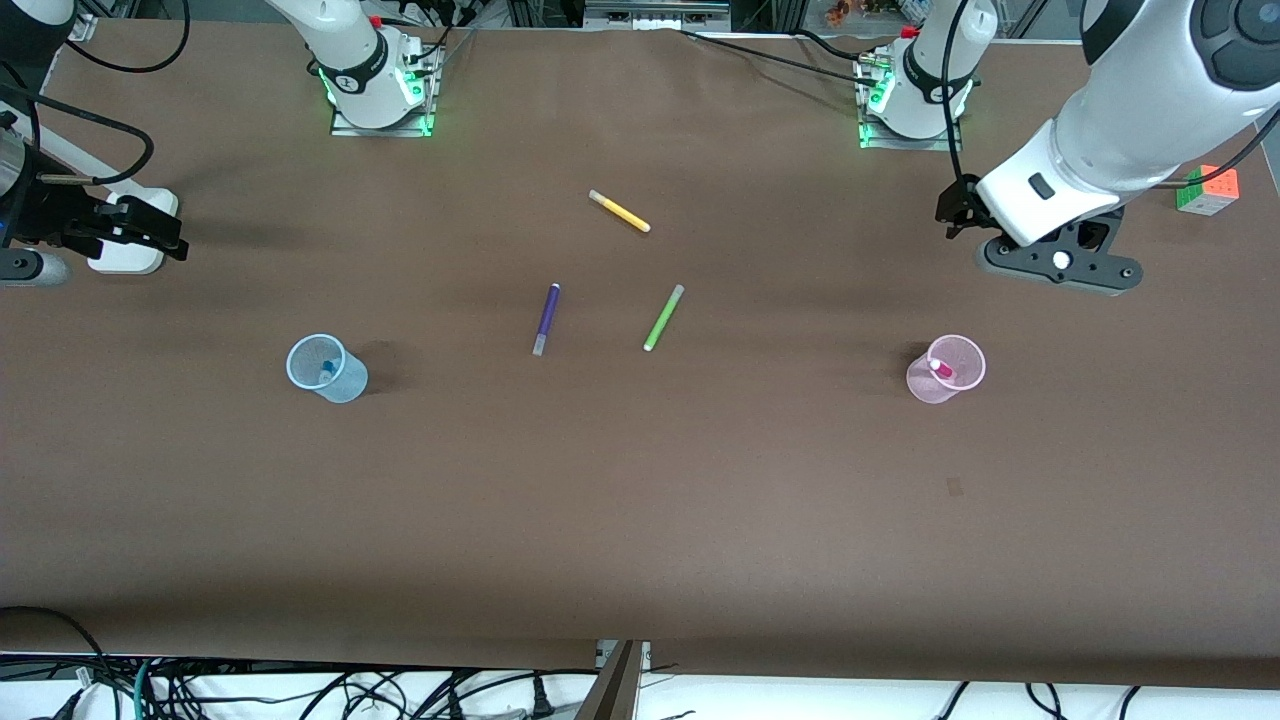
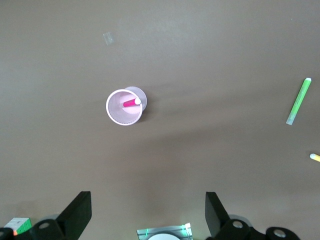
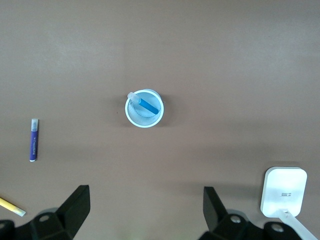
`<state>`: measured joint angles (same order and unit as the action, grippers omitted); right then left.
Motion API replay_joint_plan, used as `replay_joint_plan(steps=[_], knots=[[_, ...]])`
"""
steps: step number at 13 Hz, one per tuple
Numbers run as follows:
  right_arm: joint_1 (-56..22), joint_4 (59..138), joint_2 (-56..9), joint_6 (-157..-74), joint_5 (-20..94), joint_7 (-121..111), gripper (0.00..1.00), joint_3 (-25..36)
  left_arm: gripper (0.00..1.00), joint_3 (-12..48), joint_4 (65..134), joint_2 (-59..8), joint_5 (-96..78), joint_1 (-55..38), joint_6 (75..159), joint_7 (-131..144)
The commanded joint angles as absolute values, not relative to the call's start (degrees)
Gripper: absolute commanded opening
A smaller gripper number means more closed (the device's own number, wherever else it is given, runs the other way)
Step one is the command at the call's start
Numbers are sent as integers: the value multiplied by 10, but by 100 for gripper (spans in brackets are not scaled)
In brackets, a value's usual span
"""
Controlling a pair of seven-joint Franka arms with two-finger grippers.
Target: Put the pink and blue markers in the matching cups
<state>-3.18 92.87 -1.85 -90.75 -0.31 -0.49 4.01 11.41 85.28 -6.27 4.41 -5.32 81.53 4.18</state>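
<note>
Both jaws wide: left gripper [image 2: 147, 212] over table near pink cup [image 2: 124, 107], right gripper [image 3: 145, 210] near blue cup [image 3: 144, 108]

1. Yellow pen [image 3: 11, 206] cut off by the right wrist view's edge
2. Cube [image 2: 16, 225] partly hidden beside left gripper [image 2: 148, 212]
3. Right gripper [image 3: 145, 210] fingers cropped at base

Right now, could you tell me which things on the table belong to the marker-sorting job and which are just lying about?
Job:
pink marker in pink cup
blue marker in blue cup

Lying about:
purple pen
green pen
yellow pen
puzzle cube
white device
</note>
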Motion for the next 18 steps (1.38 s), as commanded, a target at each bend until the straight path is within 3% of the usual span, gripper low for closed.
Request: replay_joint_plan(steps=[1,5,8,18], knots=[[-33,916,-23,-901,-12,-3,100,39,100,105,960,23,57,-54,875,47],[-33,916,-23,-900,-12,-3,100,39,100,88,959,22,58,-42,875,45],[-33,916,-23,-900,-12,-3,100,39,100,89,912,-13,57,-40,855,47],[-32,917,-23,-899,-11,-4,100,40,100,88,915,-16,57,-39,852,45]])
